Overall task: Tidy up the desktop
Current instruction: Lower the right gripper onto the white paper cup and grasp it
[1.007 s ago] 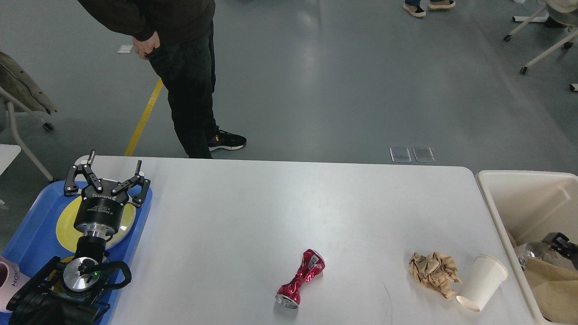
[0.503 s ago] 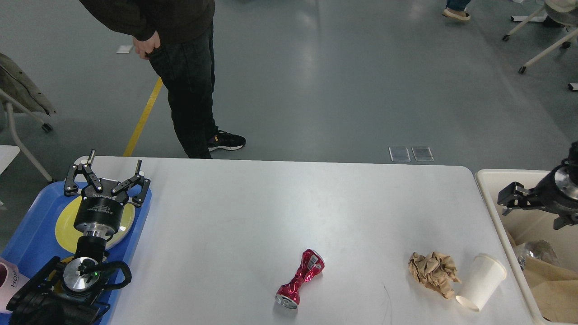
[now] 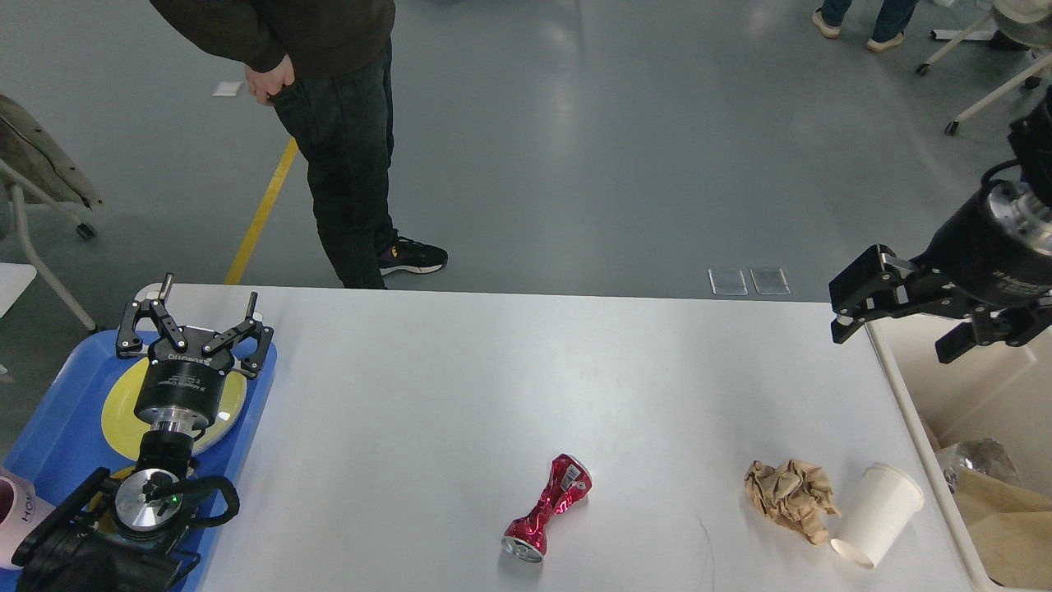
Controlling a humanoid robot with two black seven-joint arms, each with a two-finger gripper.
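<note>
Seen from the robot's head, the white desktop (image 3: 460,395) fills the lower middle of the view, with a crushed red can (image 3: 548,509) at about 6 o'clock and a crumpled brown paper ball (image 3: 789,490) just beside a tipped white paper cup (image 3: 877,515) toward 4 o'clock. At 8 o'clock the left gripper (image 3: 194,329) hangs with its fingers spread wide and empty above a yellow plate (image 3: 123,403) on a blue tray (image 3: 57,436). At 3 o'clock the right gripper (image 3: 896,316) hovers with its fingers apart, holding nothing, over the desktop's far right corner beside a cream bin (image 3: 978,395).
</note>
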